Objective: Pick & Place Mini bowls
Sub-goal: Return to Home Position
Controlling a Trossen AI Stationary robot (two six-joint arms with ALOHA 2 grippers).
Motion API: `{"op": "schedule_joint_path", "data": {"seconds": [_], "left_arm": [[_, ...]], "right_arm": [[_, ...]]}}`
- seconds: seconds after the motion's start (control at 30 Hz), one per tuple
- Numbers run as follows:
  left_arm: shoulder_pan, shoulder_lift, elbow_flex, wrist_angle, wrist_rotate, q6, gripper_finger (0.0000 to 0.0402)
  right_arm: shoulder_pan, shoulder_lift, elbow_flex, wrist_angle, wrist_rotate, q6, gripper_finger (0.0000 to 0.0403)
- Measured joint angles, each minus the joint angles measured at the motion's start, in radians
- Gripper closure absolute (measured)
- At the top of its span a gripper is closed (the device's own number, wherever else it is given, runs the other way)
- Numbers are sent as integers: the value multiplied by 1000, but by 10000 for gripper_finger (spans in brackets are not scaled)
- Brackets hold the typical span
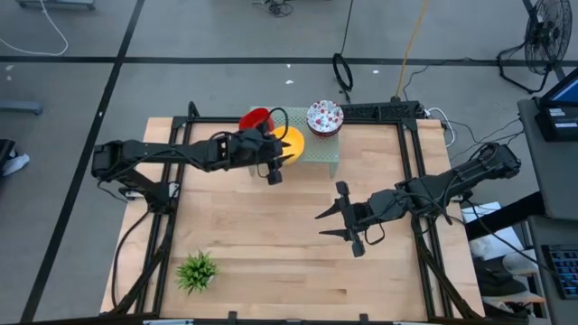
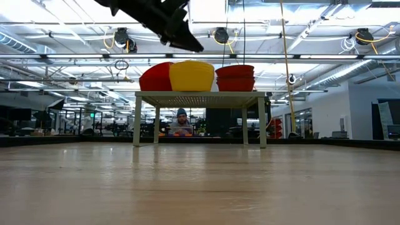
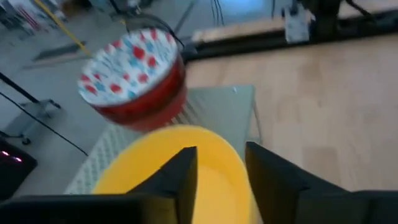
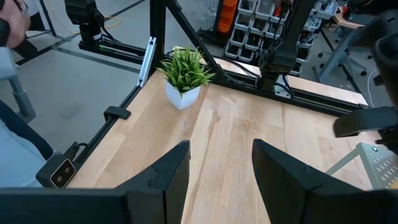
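Now left gripper (image 3: 221, 152), jaws apart, hangs over the yellow bowl (image 3: 137, 168) at the bench's (image 1: 271, 262) far edge; right gripper's (image 4: 221, 149) jaws also apart.

A: Can you read any text, brand or number anywhere?

B: No, nothing legible. The patterned bowl (image 3: 132, 65) upper left in the left wrist view bears only speckles, and the screen (image 1: 562, 101) at the high view's right edge is too small.

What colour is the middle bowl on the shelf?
The middle bowl is yellow, clearest in the low view.
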Motion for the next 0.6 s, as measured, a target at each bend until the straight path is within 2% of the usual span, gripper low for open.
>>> {"op": "schedule_joint_path", "data": {"seconds": [0.23,0.37,0.6], "left_arm": [[-21,-64,0,127,9,-5,207],[-48,-177,0,73,7,-3,198],[-92,-426,0,-96,4,-69,208]], "right_arm": [[0,-9,-1,-4,1,29,243],[-9,-59,-1,-50,2,47,243],[-61,-190,-1,-163,6,53,243]]}}
